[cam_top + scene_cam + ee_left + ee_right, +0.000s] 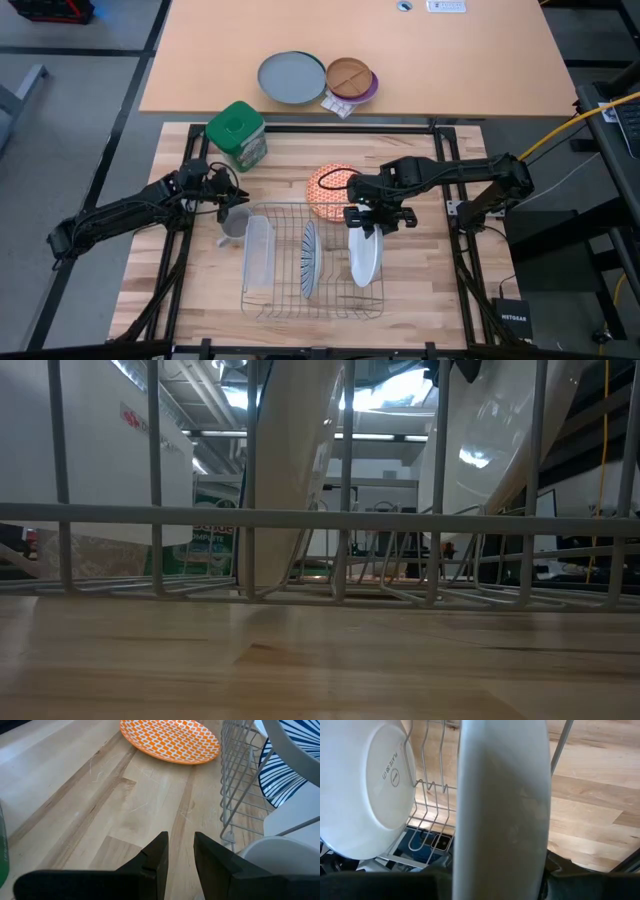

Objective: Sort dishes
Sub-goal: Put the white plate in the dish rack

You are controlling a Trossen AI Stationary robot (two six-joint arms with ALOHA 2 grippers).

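While the wooden table [420,260] spreads wide around it, the wire rack [275,300] sits near its front edge and already carries the striped plate [309,258] upright in its middle slots. The white plate [364,256] stands on edge at the rack's right end, its long axis running front to back, pinched at its top rim by the right gripper [366,222], so the slot lies straight below those jaws. The orange plate [330,190] lies flat on the wood just behind the rack, right beside that arm. The left gripper [232,197] hovers by the rack's back left corner, its fingers [155,857] nearly together and empty, with bare wood between it and the orange plate.
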